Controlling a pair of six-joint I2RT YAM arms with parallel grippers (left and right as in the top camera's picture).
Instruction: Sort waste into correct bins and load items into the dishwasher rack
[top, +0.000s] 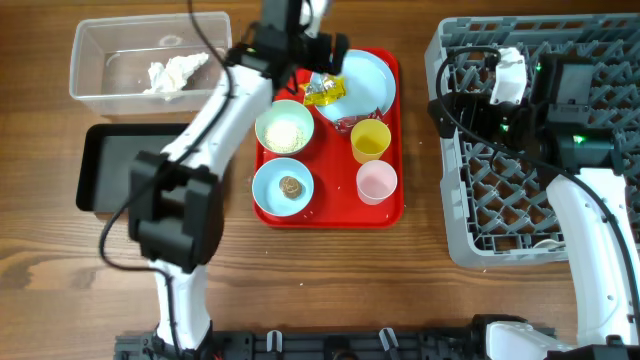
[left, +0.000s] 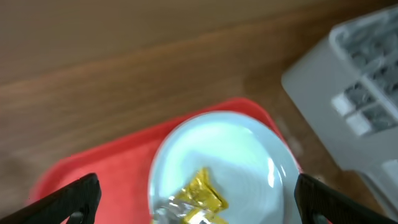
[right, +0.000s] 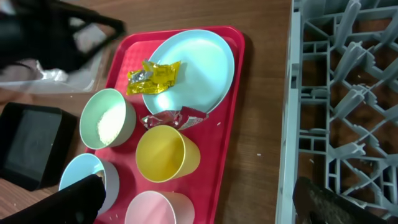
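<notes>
1. Black fingertips (left: 74, 199) of the left jaws fill both lower corners of the left wrist view. They are spread wide and hold nothing. Between them lies the yellow wrapper (left: 198, 198), crumpled on the light-blue plate (left: 236, 149).
2. I see the plate at the end of the red tray (top: 392, 205) farthest from the robot bases. That tray rests on the wooden worktop (top: 420, 290).
3. I judge the step in hand to be picking up this wrapper.
   - I would lower straight down with the wrapper centred.
   - I would close on its raised fold, not scrape the plate.
   - I would lift well clear before swinging toward the bins.
4. The right jaws are also wide open and empty. They hang by the edge of the grey dishwasher rack (right: 348, 93), facing the tray.
5. The right wrist view gives me what the blurred left wrist view lacks.
   - A red wrapper (right: 174, 118) touches the plate's rim, just beside the yellow cup (right: 166, 154).
   - A bowl of rice (right: 109, 121) and the pink cup (right: 158, 208) also show.
6. The overhead view shows me the bins best.
   - The clear tub (top: 95, 85) has the tissue (top: 175, 75) inside it.
   - The black tray (top: 105, 175) sits just beside the tub.
   - The brown bit (top: 291, 186) lies in the second bowl (top: 268, 190).
</notes>
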